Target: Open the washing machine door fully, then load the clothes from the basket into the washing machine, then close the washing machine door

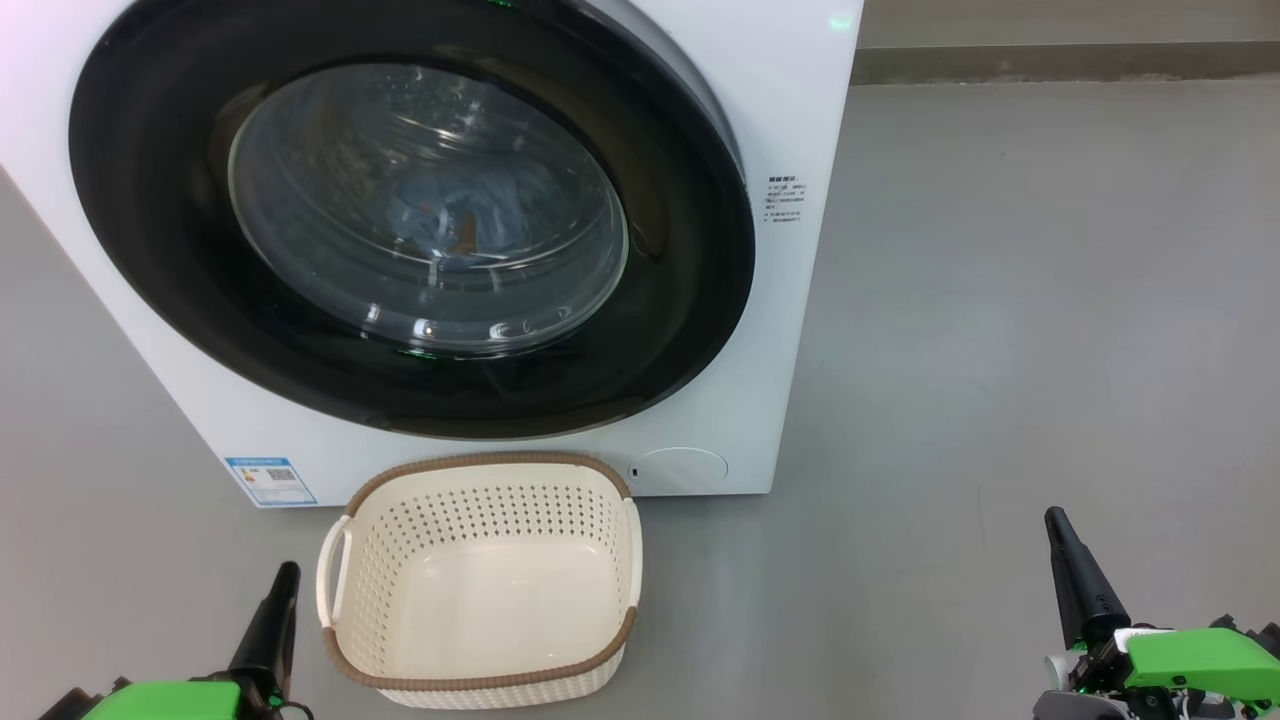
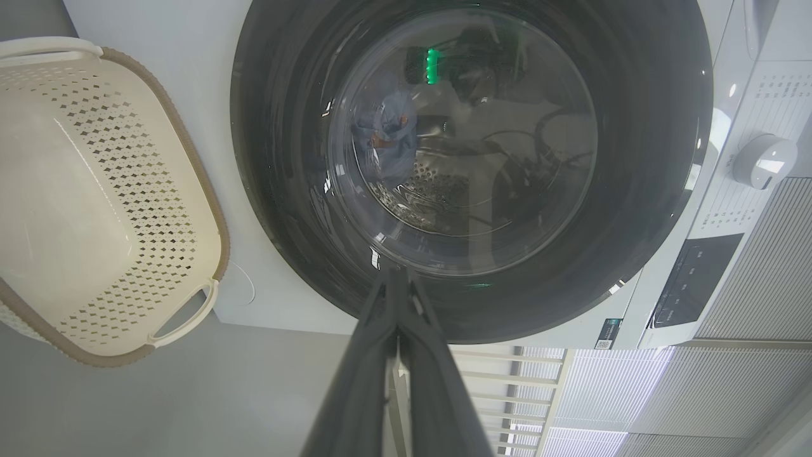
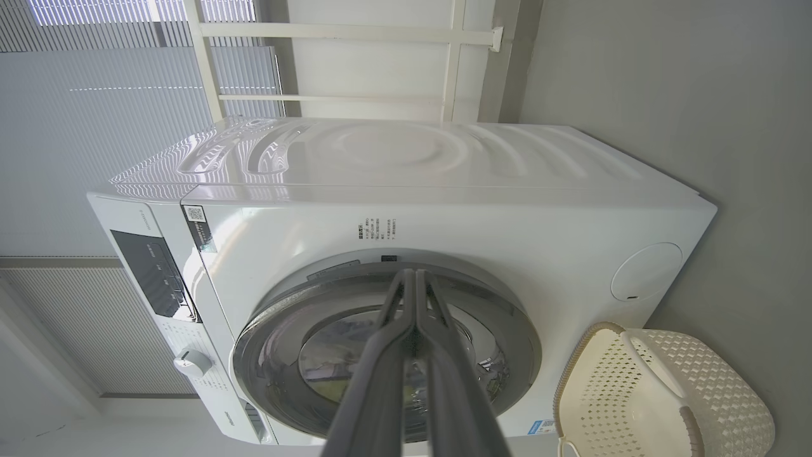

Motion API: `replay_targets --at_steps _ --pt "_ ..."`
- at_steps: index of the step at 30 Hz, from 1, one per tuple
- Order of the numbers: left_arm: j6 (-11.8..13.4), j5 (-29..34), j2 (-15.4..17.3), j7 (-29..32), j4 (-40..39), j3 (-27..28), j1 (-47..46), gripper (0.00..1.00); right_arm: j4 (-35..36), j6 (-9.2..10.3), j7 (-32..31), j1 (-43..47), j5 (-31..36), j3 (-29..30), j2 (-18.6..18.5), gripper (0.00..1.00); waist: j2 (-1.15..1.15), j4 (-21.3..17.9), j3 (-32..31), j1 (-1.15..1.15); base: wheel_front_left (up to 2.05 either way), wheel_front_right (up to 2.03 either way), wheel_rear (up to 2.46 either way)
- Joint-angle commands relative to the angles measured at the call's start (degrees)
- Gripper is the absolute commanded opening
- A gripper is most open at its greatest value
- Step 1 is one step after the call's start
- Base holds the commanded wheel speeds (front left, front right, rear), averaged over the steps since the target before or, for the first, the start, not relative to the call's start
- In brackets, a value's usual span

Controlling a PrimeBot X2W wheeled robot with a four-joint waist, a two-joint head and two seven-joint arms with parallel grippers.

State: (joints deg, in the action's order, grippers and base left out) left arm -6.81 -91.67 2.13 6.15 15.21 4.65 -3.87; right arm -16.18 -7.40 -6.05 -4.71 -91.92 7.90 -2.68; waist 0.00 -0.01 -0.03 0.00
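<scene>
The white washing machine (image 1: 790, 140) fills the upper left of the head view, and its round black door (image 1: 150, 260) lies shut against the front. Through the glass I see the light blue clothes (image 1: 470, 215) inside the drum. The cream basket (image 1: 480, 466) stands empty on the floor just below the door. My left gripper (image 1: 287, 572) is shut with nothing in it, left of the basket. My right gripper (image 1: 1056, 518) is shut and empty, far to the right. In the left wrist view the gripper (image 2: 396, 273) points at the door (image 2: 641, 190) and the clothes (image 2: 387, 136). The right wrist view has its gripper (image 3: 413, 274) pointing at the door's rim (image 3: 514, 330).
Grey floor (image 1: 1000, 350) spreads wide to the right of the machine. A wall base (image 1: 1060, 62) runs along the far right. The machine's control panel and knob (image 2: 761, 158) sit above the door. A white frame and blinds (image 3: 355, 63) stand behind the machine.
</scene>
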Motion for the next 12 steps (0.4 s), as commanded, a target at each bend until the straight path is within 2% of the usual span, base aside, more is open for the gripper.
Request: replay_targets --at_steps 1,12 --pt "0.07 -0.42 0.75 0.39 -1.66 1.98 -2.65 0.0 1.67 -0.09 -0.51 -2.09 -0.15 -1.26 -0.2 0.0 0.0 0.0 0.0 0.0 0.0 0.0 0.0" --pt "0.07 -0.42 0.75 0.38 -1.66 1.98 -2.65 0.0 1.67 -0.09 -0.51 -2.09 -0.15 -1.26 -0.2 0.0 0.0 0.0 0.0 0.0 0.0 0.0 0.0"
